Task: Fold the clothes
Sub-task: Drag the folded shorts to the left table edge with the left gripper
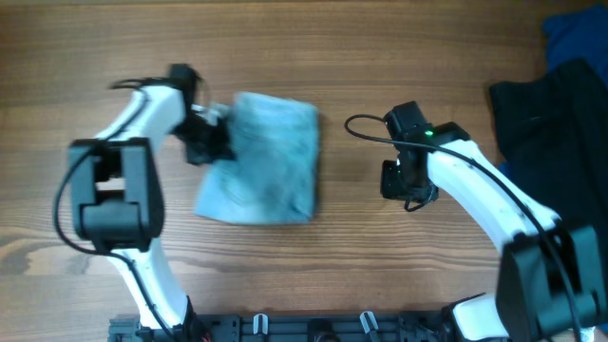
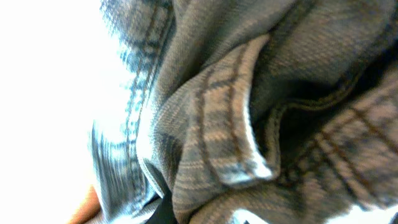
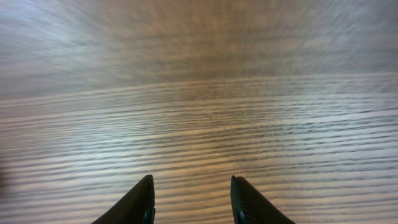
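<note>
- The denim shorts point(image 1: 266, 157) lie on the surface point(image 1: 361, 256) as a rough folded rectangle. They sit immediately to the right of the left gripper point(image 1: 211, 142), whose tip meets their left edge near the far corner.
- The bundle's near left corner flares outward, while its right edge runs fairly straight.
- In the left wrist view, faded denim point(image 2: 211, 124) fills most of the picture, pressed up close to the camera. A thick stitched hem curls over in the middle, with a double-stitched seam on its left and a dark fold on its right.
- A dark fingertip of the left gripper can be made out at the bottom edge of that view, and from overhead the cloth hides the tip. It is pinching the shorts.
- The right gripper point(image 1: 407, 182) hangs over bare wood, well to the right of the shorts and not touching them.
- In its own wrist view, the right gripper point(image 3: 191, 182) has its two dark fingers point(image 3: 140, 202) spread apart. Only blurred wood grain shows between and ahead of them.
- A black garment point(image 1: 546, 114) lies to the right of the right gripper, apart from it.
- A royal blue cloth point(image 1: 578, 36) lies past the black garment in the far right corner, its near edge meeting the black fabric.
</note>
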### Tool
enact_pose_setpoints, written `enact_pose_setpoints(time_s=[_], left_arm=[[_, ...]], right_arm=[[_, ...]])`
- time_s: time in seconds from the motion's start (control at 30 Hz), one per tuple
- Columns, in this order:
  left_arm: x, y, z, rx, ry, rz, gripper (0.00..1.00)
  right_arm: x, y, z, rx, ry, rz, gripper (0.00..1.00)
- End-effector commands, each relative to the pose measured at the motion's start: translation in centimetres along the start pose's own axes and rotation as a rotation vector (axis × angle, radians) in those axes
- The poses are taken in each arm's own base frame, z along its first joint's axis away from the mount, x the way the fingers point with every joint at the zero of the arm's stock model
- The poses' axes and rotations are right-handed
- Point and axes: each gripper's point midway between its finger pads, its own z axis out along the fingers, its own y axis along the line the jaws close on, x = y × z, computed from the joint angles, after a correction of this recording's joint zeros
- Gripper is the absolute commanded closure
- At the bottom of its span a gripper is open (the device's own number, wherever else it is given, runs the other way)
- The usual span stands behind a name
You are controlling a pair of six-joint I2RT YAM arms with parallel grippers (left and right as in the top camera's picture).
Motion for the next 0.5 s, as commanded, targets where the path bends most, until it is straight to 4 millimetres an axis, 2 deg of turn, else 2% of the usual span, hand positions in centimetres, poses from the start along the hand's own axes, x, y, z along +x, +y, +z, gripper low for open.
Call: enact_pose_setpoints(time_s=[0.0,0.2,0.27,0.3,0.33,0.37,0.4,0.43,0.47], left_arm=[[-5.5,13.9,-4.2,-0.401,-0.214,-0.274,0.96],[-8.5,20.0,-10.5,-0.402,-0.355,-0.429,0.96],[-9.1,21.7,-13.1,-0.398,-0.397,-0.454,0.96],[-9.4,22.7,-14.8,-0.392,-0.425,-0.488,0.93],[-9.4,23.1,-15.7,-0.389,-0.439,-0.509,0.83],[-9.6,23.4,-16.5,-0.384,-0.452,-0.518,0.63],[-9.7,23.6,-17.1,-0.379,-0.462,-0.524,0.27],[-9.7,23.7,-17.8,-0.377,-0.47,-0.538,0.09],[-9.6,23.8,-18.3,-0.373,-0.477,-0.557,0.03]], right_arm=[[-1.9,0.0,-4.1,-0.033,-0.152,-0.01,0.6],[-1.6,-0.2,-6.2,-0.056,-0.203,-0.008,0.59],[-1.4,-0.3,-6.3,-0.055,-0.201,-0.009,0.6],[-1.3,-0.3,-6.3,-0.054,-0.197,-0.008,0.6],[-1.3,-0.3,-6.3,-0.054,-0.197,-0.008,0.6],[-1.3,-0.3,-6.3,-0.054,-0.198,-0.008,0.6],[-1.3,-0.3,-6.3,-0.054,-0.198,-0.008,0.6],[-1.3,-0.3,-6.3,-0.054,-0.198,-0.008,0.6],[-1.3,-0.3,-6.3,-0.054,-0.197,-0.008,0.6]])
